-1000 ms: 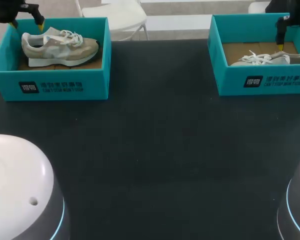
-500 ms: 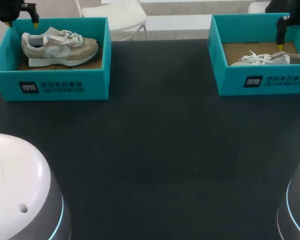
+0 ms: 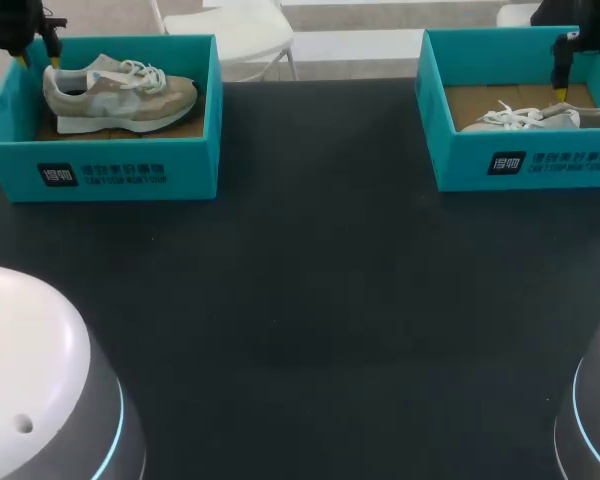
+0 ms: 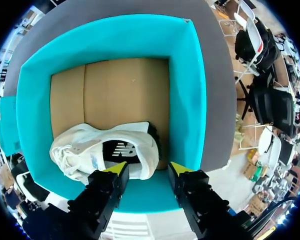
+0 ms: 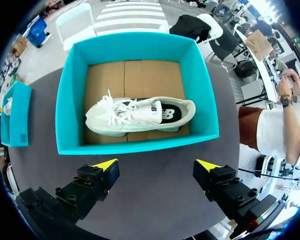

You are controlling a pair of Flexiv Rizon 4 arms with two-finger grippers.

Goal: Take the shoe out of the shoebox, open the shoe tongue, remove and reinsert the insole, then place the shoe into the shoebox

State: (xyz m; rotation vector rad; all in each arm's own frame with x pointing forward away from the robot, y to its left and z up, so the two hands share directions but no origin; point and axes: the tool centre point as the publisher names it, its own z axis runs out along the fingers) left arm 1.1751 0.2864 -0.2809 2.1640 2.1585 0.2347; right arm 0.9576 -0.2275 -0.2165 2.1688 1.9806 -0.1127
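Two teal shoeboxes stand at the table's far corners. The left shoebox (image 3: 100, 165) (image 4: 187, 100) holds a beige shoe (image 3: 120, 92) (image 4: 105, 147) standing upright on the cardboard floor. My left gripper (image 3: 37, 60) (image 4: 147, 169) hovers over the shoe's heel end at the box's left wall, its fingers partly narrowed but apart, clasping nothing. The right shoebox (image 3: 525, 165) (image 5: 140, 145) holds a white shoe (image 3: 525, 117) (image 5: 140, 116) with a dark insole. My right gripper (image 5: 156, 165) hangs wide open above that box, holding nothing.
The dark tabletop (image 3: 310, 300) stretches between and in front of the two boxes. The rounded white bases of my arms (image 3: 30, 390) sit at the near corners.
My left gripper's fingers have drawn closer together and shifted slightly toward the shoe's heel. The right arm and both shoes have not moved.
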